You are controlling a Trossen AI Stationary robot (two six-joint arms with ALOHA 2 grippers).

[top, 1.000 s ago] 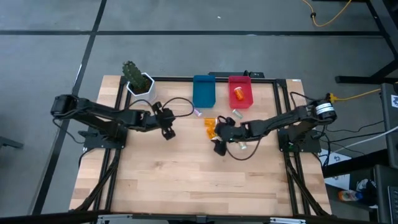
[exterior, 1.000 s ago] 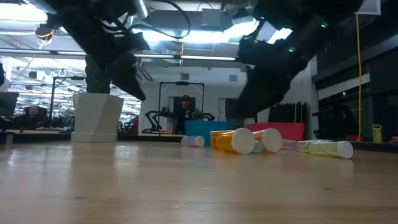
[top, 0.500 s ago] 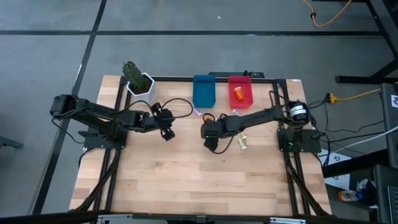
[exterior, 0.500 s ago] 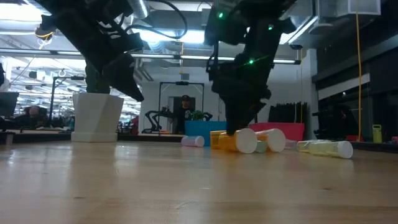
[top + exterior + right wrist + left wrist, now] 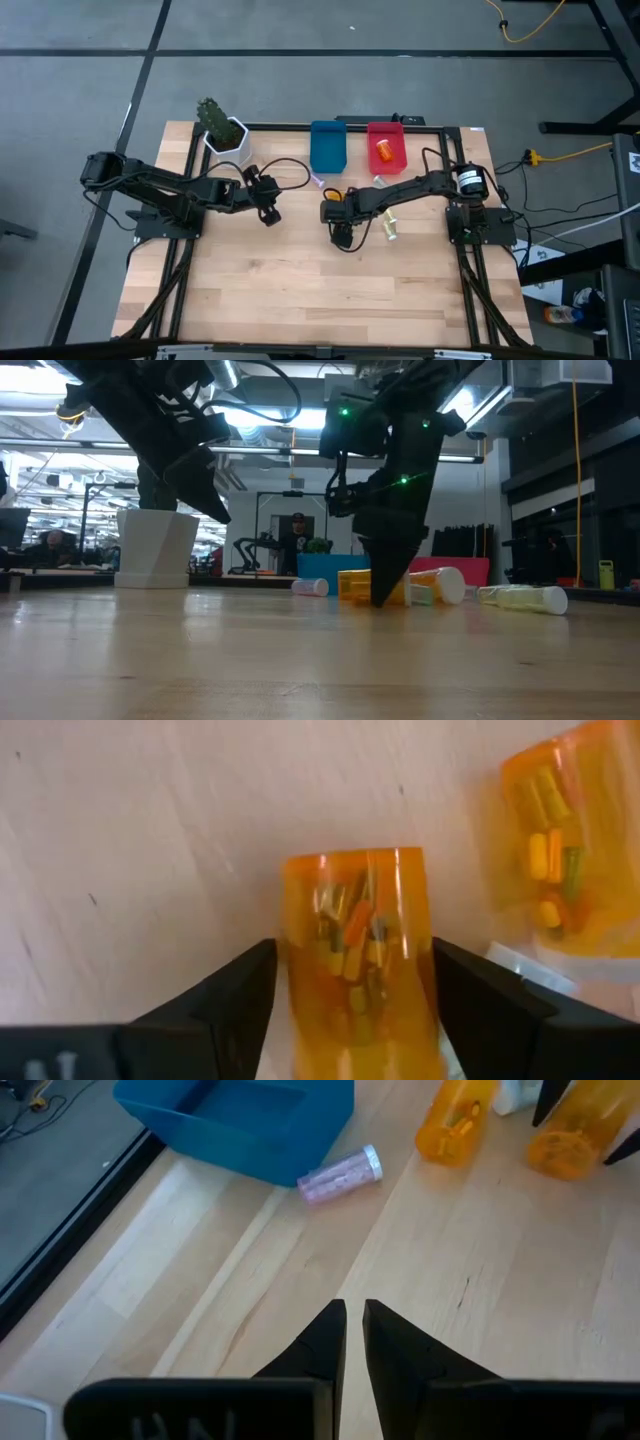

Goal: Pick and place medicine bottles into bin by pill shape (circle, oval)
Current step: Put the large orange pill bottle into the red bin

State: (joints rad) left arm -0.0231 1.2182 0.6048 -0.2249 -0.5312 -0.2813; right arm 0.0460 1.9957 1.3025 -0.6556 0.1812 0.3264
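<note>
Several medicine bottles lie on their sides in front of the blue bin and the red bin. These are orange ones, a purple vial and two yellowish vials. One more orange bottle lies in the red bin. My right gripper is open and points steeply down over an orange bottle. Its fingers stand on either side of that bottle, close to its walls; I cannot tell whether they touch. My left gripper hangs shut and empty above the table, left of the bottles.
A white plant pot stands at the table's far left corner. A second orange bottle lies right beside the one between my right fingers. The near half of the wooden table is bare.
My right gripper has moved toward the table's left and down, tipping to point more steeply down. It has come down over the orange bottle lying in front of the bins. An orange bottle in front of the bins has shifted a little to the right.
</note>
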